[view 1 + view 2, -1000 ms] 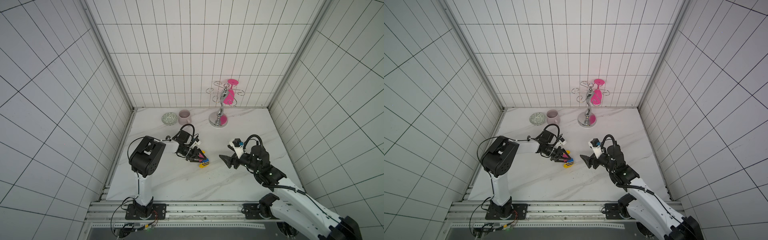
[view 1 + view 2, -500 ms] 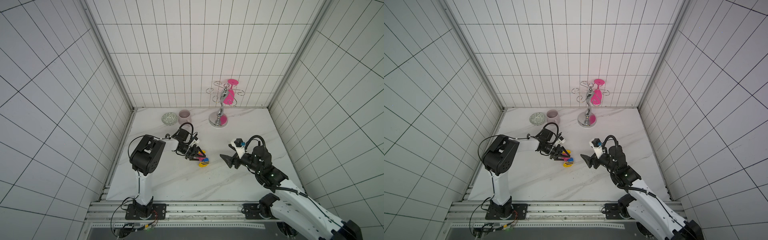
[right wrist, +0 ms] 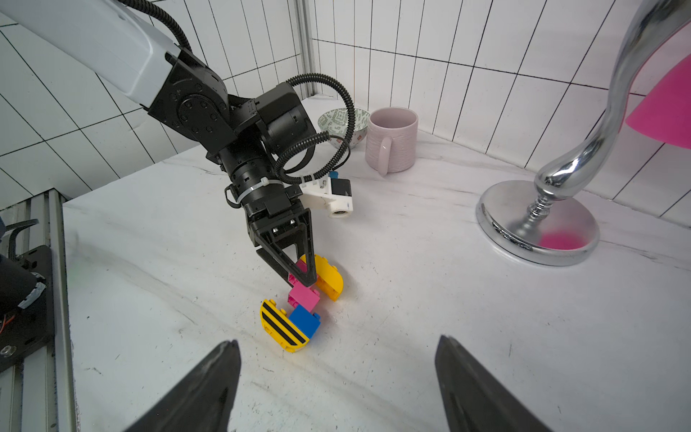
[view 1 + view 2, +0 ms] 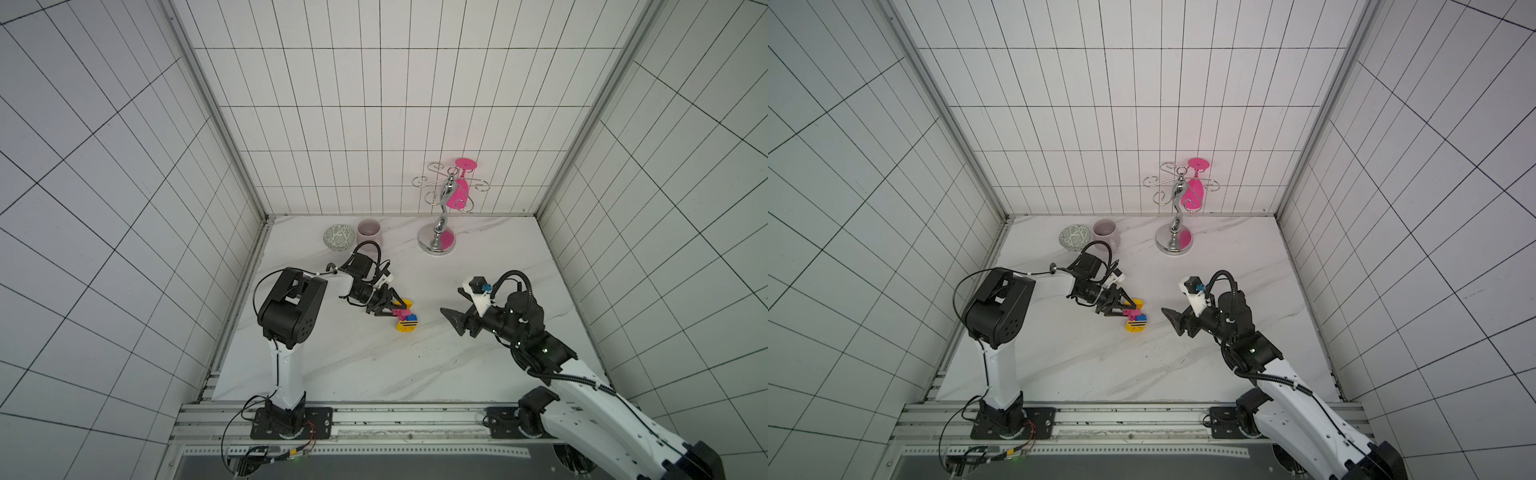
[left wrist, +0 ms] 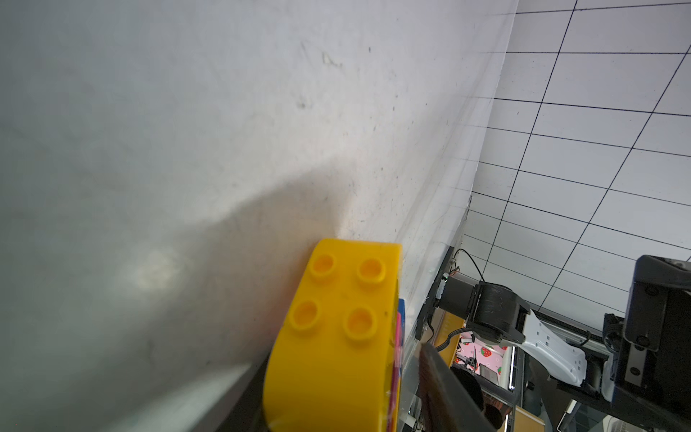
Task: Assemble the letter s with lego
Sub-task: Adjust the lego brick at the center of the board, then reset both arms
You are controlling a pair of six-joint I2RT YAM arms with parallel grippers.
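The left end effector (image 3: 301, 279) is partly open and clamps the upper end of the letter s (image 4: 405, 319). Its fingers straddle the first pink cube (image 3: 301, 266), just beside the studded yellow brick (image 3: 328, 278). In the left wrist view the same brick (image 5: 336, 329) sits between the blurred fingers with four studs facing the camera. From the clamp outward the chain runs through the second pink cube (image 3: 303, 297) and the blue cube (image 3: 304, 319) to the striped yellow brick (image 3: 280, 331). The rounded edge of that brick meets the desk (image 4: 374, 365) near its middle, between the two arms. The only marking that reads clearly is the set of black stripes printed on the striped yellow brick. The right end effector (image 3: 338, 342) stands wide open and holds nothing; it hovers near the letter s, apart from it, with its tips pointed toward it. At the rear of the desk the bowl (image 3: 338, 118), which carries a green geometric pattern, stands just beside the mug (image 3: 392, 140). The chrome stand (image 3: 538, 224) stands well apart from them on the right arm's side, and the pink goblet (image 4: 459, 193) hangs inverted from it. Compared with one second ago, the letter s occupies nearly the same spot, the left clamp remains on it, and the right end effector remains wide. Only slight shifts in arm posture are visible.
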